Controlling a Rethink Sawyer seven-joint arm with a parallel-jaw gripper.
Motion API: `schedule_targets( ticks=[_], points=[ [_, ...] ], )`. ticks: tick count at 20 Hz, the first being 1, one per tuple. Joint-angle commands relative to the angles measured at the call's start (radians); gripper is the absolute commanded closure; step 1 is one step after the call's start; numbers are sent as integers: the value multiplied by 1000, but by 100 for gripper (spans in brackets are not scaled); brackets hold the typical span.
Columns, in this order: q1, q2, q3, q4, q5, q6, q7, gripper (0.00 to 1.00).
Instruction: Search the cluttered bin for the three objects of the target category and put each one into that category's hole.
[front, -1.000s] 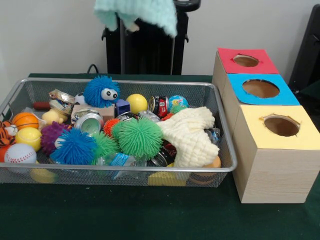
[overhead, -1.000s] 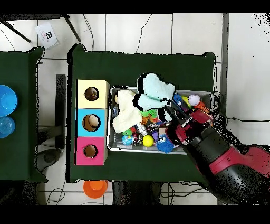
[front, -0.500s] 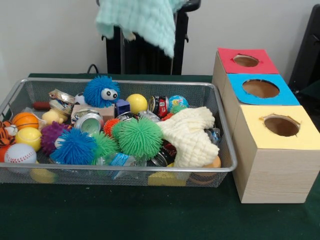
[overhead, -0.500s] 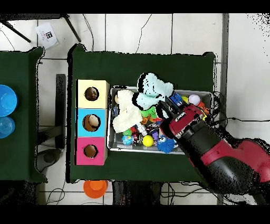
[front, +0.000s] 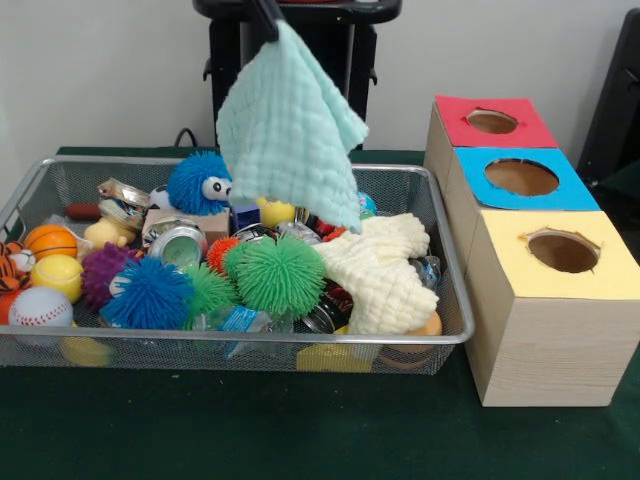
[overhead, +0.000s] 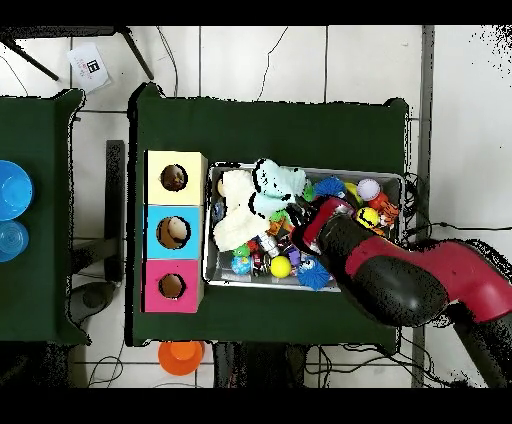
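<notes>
my gripper (front: 268, 20) has its jaws clamped on the mint washcloth (front: 290, 130) above the bin (front: 455, 330); the blue-topped hole (front: 521, 177) lies toward 3 o'clock.

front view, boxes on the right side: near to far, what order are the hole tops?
Yellow-topped wooden box hole → blue-topped wooden box hole → red-topped wooden box hole.
</notes>
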Motion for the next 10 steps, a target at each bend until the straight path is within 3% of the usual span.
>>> schedule_targets(
  ticks=[1, 4, 10],
  points=[
    [64, -194, -190, -150, -57, 369, -92, 100],
    [88, -207, -204, -203, -57, 548, -163, 100],
    [129, -192, -225, -277, -184, 683, -260, 100]
  ],
)
